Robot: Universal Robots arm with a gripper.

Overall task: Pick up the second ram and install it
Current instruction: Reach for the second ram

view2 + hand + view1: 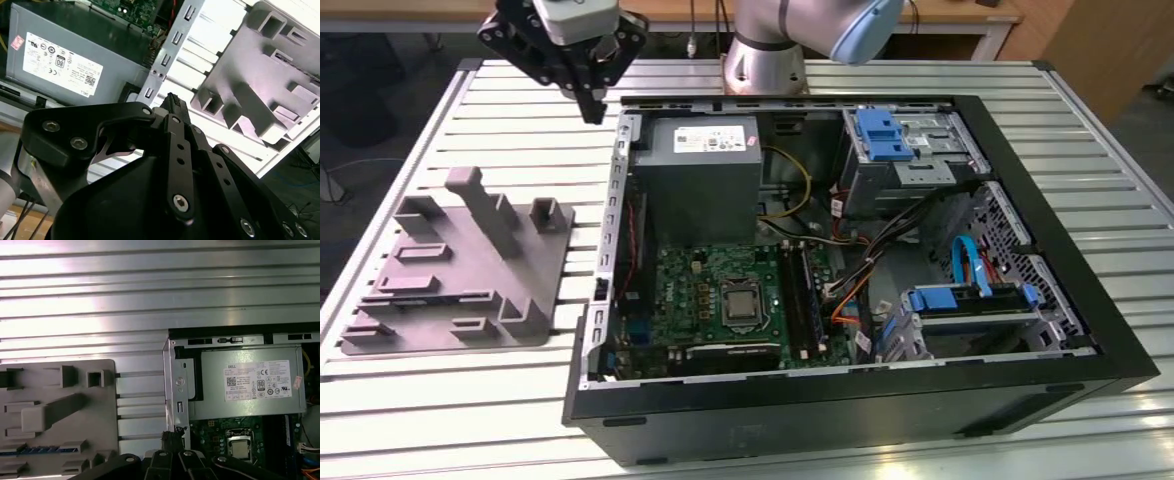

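In the first wrist view a thin blue-edged strip, the second ram (35, 450), lies in a low slot of the grey fixture (50, 410). My gripper (594, 108) hangs above the slatted table, just outside the open computer case's back corner on the exterior view's left. It is well apart from the fixture (467, 260). In both wrist views the gripper's black fingers meet at the tip (172, 102) (172, 440) with nothing seen between them. The green motherboard (707, 290) lies inside the case, with a dark stick (797, 295) standing beside the processor.
The open case (1067, 250) takes up the table's middle and the exterior view's right side. The grey power supply (700, 150) sits just inside the case wall nearest my gripper. Cables and blue drive brackets (894, 135) crowd the case's far side. The arm's base (767, 60) stands behind the case.
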